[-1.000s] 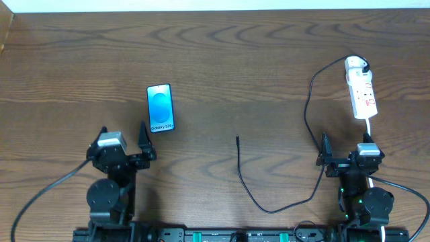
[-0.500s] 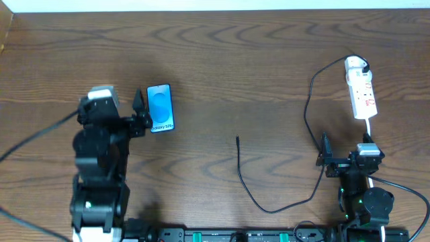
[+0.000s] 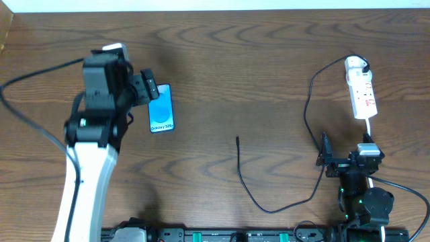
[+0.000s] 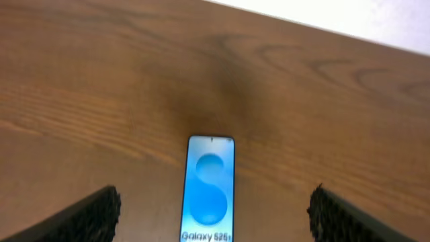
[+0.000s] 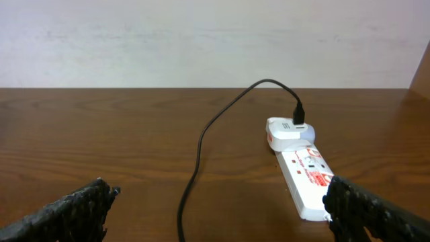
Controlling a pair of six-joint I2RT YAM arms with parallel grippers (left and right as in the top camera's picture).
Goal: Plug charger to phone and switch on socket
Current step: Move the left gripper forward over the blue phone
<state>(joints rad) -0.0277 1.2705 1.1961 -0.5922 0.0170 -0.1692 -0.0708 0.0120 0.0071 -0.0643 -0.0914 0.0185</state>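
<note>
My left hand (image 3: 143,90) is spread wide and holds nothing. In the wrist view its two fingers (image 4: 94,215) stand either side of the near end of the phone (image 3: 160,107), clear of it. I judge the phone to be light, rigid and slick-faced. Because it lies flat and face up on the worktop (image 3: 235,60), there is little edge to catch, so I take it across the long dark sides, never on the glass, and expect it to skid if pushed. The left arm is extended forward from its base, with the wrist tilted down over the phone. My right hand (image 5: 222,215) is also fully spread and empty. That arm is folded low at its base, and the hand is level and aimed at the socket (image 3: 363,94) on the far right. The charger (image 3: 240,171) is thin and limp. Its plug tip (image 3: 237,140) lies near the centre, well apart from the phone. I would grip just behind that tip, where it is probably stiff. The socket looks light and may slide when its switch is pressed.
</note>
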